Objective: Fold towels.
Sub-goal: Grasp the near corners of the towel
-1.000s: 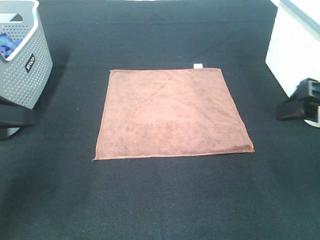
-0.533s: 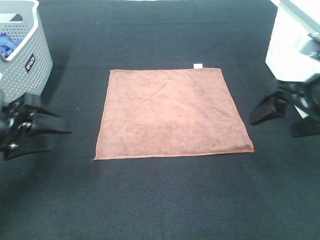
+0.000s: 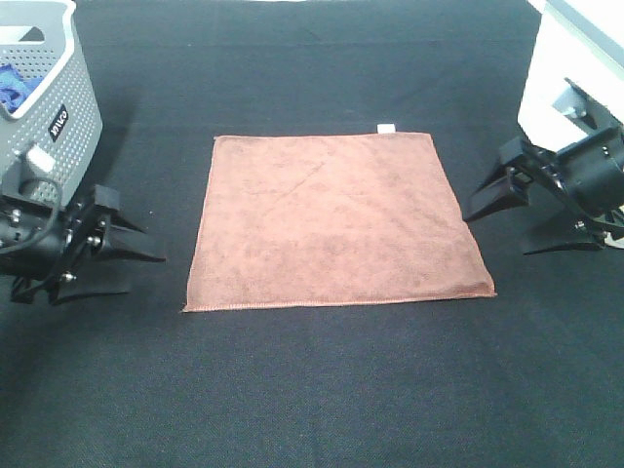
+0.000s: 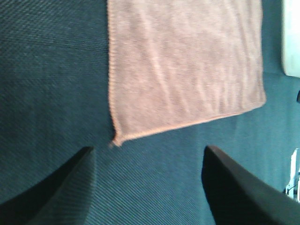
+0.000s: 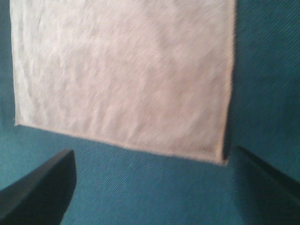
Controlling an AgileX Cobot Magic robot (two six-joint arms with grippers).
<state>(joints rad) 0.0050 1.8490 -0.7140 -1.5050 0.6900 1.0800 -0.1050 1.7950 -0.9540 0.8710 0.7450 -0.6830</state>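
Note:
The reddish-brown towel [image 3: 336, 219] lies flat and unfolded in the middle of the black table, with its small white tag [image 3: 387, 128] at the far edge. My left gripper [image 3: 144, 271] is open and empty, just left of the towel's near-left corner. In the left wrist view the towel [image 4: 183, 65] lies ahead of the open left gripper [image 4: 148, 148]. My right gripper [image 3: 497, 234] is open and empty, just right of the towel's right edge. In the right wrist view the towel [image 5: 122, 75] fills the space ahead of the open right gripper [image 5: 153, 151].
A grey perforated basket [image 3: 44, 117] with something blue inside stands at the far left. A white box [image 3: 575, 88] stands at the far right edge; it also shows in the left wrist view [image 4: 290, 37]. Black table cloth [image 3: 322, 390] surrounds the towel.
Both arms have come in from the table's sides toward the towel. The left gripper moved right, the right gripper moved left. The towel has not moved.

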